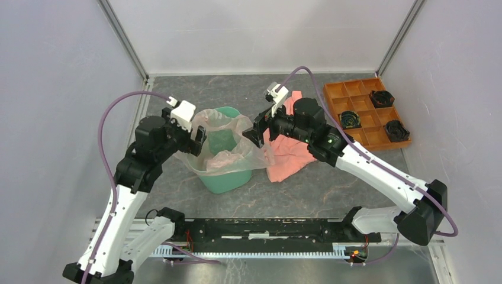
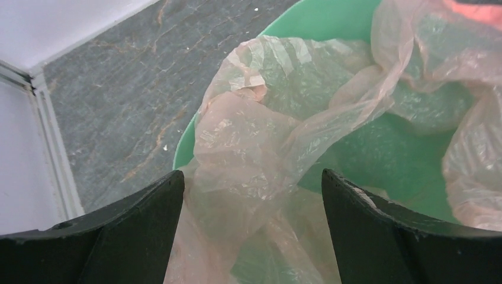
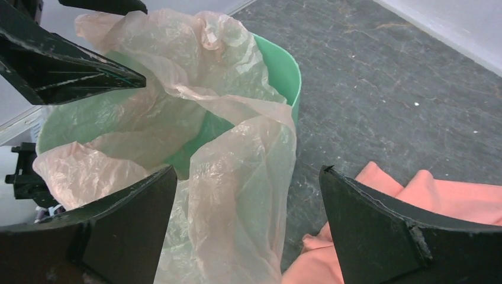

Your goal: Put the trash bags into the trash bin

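Observation:
The mint-green trash bin (image 1: 226, 177) stands mid-table. A translucent pale pink trash bag (image 1: 237, 148) is draped in and over its rim, spilling down the right side. My left gripper (image 1: 200, 141) hovers at the bin's left rim, open, with the bag (image 2: 248, 148) lying loose between its spread fingers over the bin (image 2: 331, 18). At the right rim my right gripper (image 1: 256, 131) is also open; the bag's hanging fold (image 3: 237, 177) sits between its fingers without being pinched, the bin (image 3: 284, 71) just behind it.
A salmon-orange cloth (image 1: 290, 148) lies crumpled on the table right of the bin, also seen as cloth (image 3: 450, 195). An orange compartment tray (image 1: 361, 109) with black round parts sits far right. White walls close the table's sides and back.

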